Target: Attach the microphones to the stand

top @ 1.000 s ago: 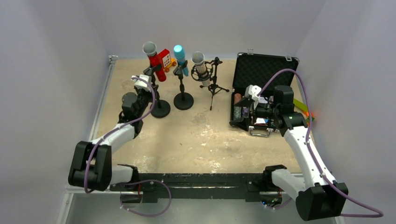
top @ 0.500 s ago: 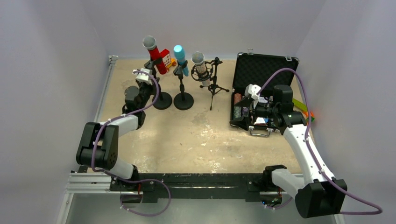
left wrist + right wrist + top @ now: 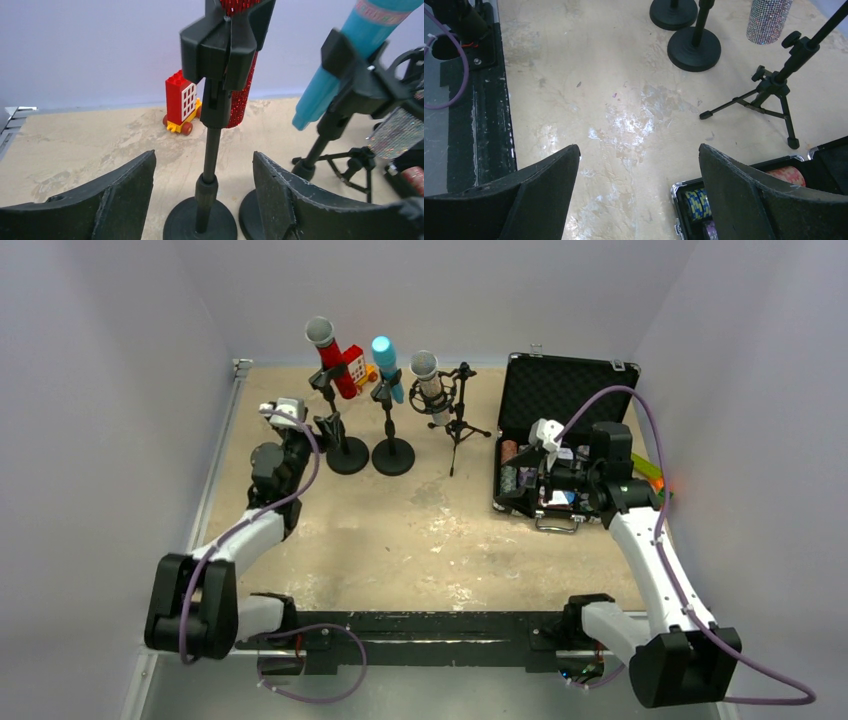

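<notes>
The red-glitter microphone (image 3: 333, 362) sat tilted in the clip (image 3: 225, 45) of the left round-base stand (image 3: 347, 455), its grey mesh head uppermost. Just to its right, the light blue microphone (image 3: 387, 365) leaned in the clip of a second round-base stand (image 3: 392, 456); the two bases stood close beside each other. Further right, the silver-glitter microphone (image 3: 431, 388) hung in the ring mount of a small tripod stand (image 3: 458, 430). All three stood near the far edge of the desk (image 3: 420, 530).

The left fingers (image 3: 127, 195) were open. In the wrist view they straddled the pole of the red microphone's stand well above its base, with a clear gap on each side, so that they touched nothing. Behind the pole, a red toy brick car (image 3: 181, 102) on a yellow wheeled base stood by the back wall.

The right fingers (image 3: 539, 200) were also spread wide and held nothing. They hung above the near left corner of an open black case (image 3: 570, 390) on the right side of the desk, well apart from the stands. Rows of poker chips (image 3: 696, 205) lay inside the case, and its lid stood upright.
</notes>
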Tool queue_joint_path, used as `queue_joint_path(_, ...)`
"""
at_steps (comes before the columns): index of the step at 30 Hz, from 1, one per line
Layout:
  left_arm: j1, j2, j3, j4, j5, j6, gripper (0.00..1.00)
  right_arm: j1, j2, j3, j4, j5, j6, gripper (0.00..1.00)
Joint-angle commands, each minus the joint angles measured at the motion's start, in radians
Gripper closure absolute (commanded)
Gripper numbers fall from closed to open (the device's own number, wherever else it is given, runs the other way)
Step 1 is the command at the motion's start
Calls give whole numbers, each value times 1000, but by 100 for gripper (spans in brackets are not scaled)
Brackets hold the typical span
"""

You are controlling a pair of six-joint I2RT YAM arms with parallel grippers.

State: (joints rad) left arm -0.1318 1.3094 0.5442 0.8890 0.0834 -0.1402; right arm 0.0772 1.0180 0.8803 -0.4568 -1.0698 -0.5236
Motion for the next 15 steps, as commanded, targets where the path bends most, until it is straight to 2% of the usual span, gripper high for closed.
queue_joint_path(1, 6, -226, -53, -168, -47, -134, 21, -35, -40, 18, -10, -33, -15, 8)
queue_joint_path(5, 6, -479, -30, -554, -9, -255, 1, -74, -99, 33, 11, 2, 46, 8)
queue_joint_path(9, 6, -677, 111, -967, 111, -299, 1, -104, -185, 50, 109, 191, 271, 2)
queue_joint_path(11, 5, -736, 214, -1170, 147, -300, 1, -106, -192, 123, 10, 259, 277, 1)
queue_joint_path(12, 5, -760, 253, -1228, 165, -298, 1, -106, -196, 159, -12, 305, 307, 1)
queue_joint_path(15, 4, -810, 351, -1385, 192, -294, 1, -106, -239, 226, -2, 559, 545, 1)
